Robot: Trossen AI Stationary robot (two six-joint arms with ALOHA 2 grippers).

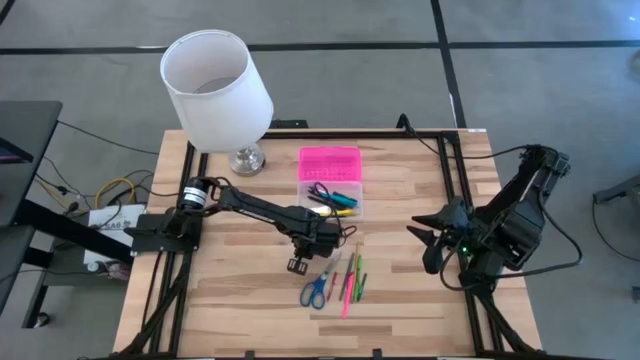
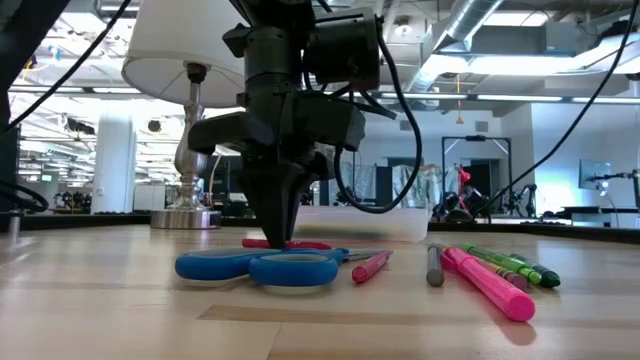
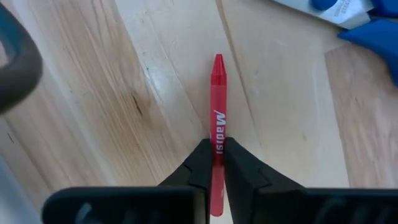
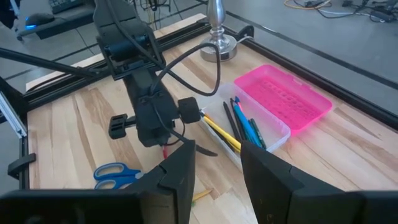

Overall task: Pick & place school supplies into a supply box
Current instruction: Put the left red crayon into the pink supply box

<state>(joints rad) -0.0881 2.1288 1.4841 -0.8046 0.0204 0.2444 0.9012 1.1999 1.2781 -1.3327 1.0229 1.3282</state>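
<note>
A red crayon (image 3: 216,106) lies on the wooden table (image 1: 230,300), and my left gripper (image 3: 217,163) points down, shut on it, just far of the blue-handled scissors (image 1: 314,292). Pink, green and yellow pens (image 1: 352,280) lie to the right of the scissors. The supply box (image 1: 345,205), a clear base with several pens inside, has its pink lid (image 1: 329,163) open behind it. My right gripper (image 1: 427,243) hangs open above the table's right side, holding nothing. My left gripper pinches the red crayon's two long sides (image 3: 217,148) between its two fingers, behind the middle, toward the blunt end. The fingers (image 3: 200,167) come from above, pointing down, and lie across the crayon. In the low view the crayon (image 2: 305,243) lies level at table height.
A white-shaded lamp (image 1: 215,85) with a metal foot (image 1: 247,158) stands at the far left. A black frame (image 1: 455,180) runs along the table's edges. Bare wood lies at the near left and between the pens and the right arm.
</note>
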